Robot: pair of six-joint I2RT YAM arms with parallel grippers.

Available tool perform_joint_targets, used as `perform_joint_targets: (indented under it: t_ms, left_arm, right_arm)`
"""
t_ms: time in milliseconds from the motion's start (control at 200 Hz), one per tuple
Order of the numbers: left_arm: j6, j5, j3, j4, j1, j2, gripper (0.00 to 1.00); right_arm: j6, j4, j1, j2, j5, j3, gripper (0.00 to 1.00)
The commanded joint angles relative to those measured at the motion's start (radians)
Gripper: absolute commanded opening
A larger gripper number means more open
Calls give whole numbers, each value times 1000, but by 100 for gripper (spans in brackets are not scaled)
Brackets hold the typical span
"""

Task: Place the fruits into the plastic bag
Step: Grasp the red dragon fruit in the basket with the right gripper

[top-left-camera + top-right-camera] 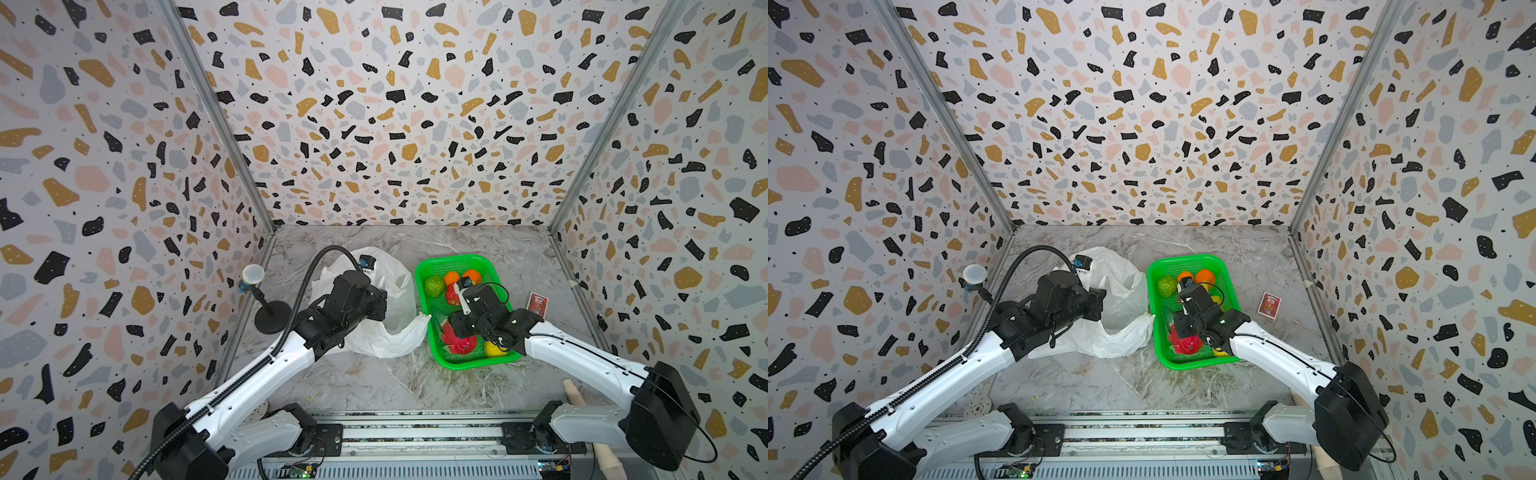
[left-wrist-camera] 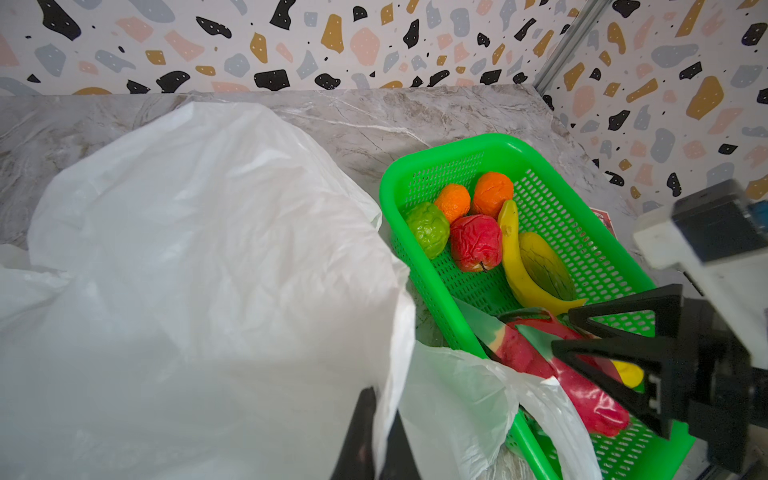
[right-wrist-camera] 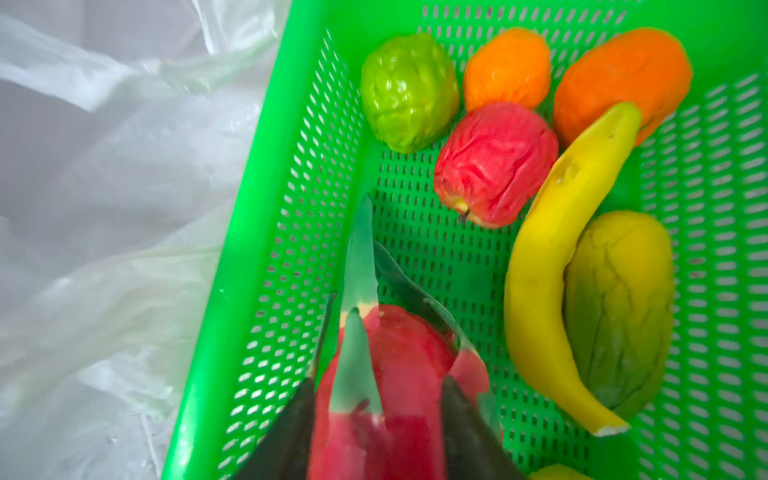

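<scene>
**Lot: fruit-bagging set on marble-pattern desk (image 1: 374, 386)**

**Step in hand:** first pick, by the look of it; no fruit shows inside the bag. The right gripper (image 3: 378, 382) sits low in the green mesh tray (image 2: 494, 139), with its jaws open over the dragon fruit (image 3: 407, 345), not yet gripping it. Whether the fruit is off the tray floor cannot be told.

**Bag:** plastic bag (image 1: 395, 336), thin, white and crinkled, lies on the desk just beside the tray, one flap touching the tray's rim. The left gripper (image 2: 382, 401) has its jaws pressed together on a fold of the bag's edge, holding the film raised.

**Other fruits, all in the tray:**
- banana (image 3: 552, 266), lying against the green-yellow oblong (image 3: 623, 307)
- red round (image 3: 494, 162)
- green round (image 3: 407, 91)
- two oranges (image 3: 507, 66) (image 3: 623, 79)
- yellow round (image 1: 494, 349), partly hidden by the right arm

**Next move, as judged:** grip the dragon fruit, lift it high enough to clear the tray wall, carry it across to the bag's mouth, and release only once it is over the opening. Its leaf tips may snag the mesh or the film.

**Writing:** a small red printed pack (image 1: 537, 305) lies on the desk beyond the tray, its print too small to read. No lettering shows on the bag or tray
</scene>
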State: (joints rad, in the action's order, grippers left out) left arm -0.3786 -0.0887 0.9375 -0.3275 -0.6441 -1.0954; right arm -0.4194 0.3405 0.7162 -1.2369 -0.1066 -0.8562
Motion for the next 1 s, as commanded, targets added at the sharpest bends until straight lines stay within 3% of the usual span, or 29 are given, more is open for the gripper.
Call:
perform_joint_targets:
  t_ms: [0, 110, 165, 210, 290, 325, 536, 991]
  left_arm:
    - [-8, 1, -7, 30, 4, 3, 0]
    - [-8, 1, -11, 35, 4, 5, 0]
    - [-8, -2, -9, 33, 4, 9, 0]
    - [-6, -2, -7, 31, 4, 11, 0]
    - [-4, 0, -8, 28, 5, 16, 0]
    - [-1, 0, -9, 30, 4, 17, 0]
    - [6, -2, -15, 36, 4, 11, 0]
    - [27, 1, -22, 38, 4, -7, 0]
  right_arm:
    - [24, -34, -1, 51, -29, -60, 23]
    - [54, -37, -1, 40, -34, -88, 25]
    - [56, -5, -3, 20, -42, -104, 32]
    - [52, 24, -4, 5, -37, -113, 46]
    - [52, 71, -4, -9, 2, -117, 87]
    - [55, 94, -4, -12, 16, -116, 100]
    - [39, 255, -4, -52, 55, -102, 99]
    - [8, 297, -4, -144, 101, -59, 99]
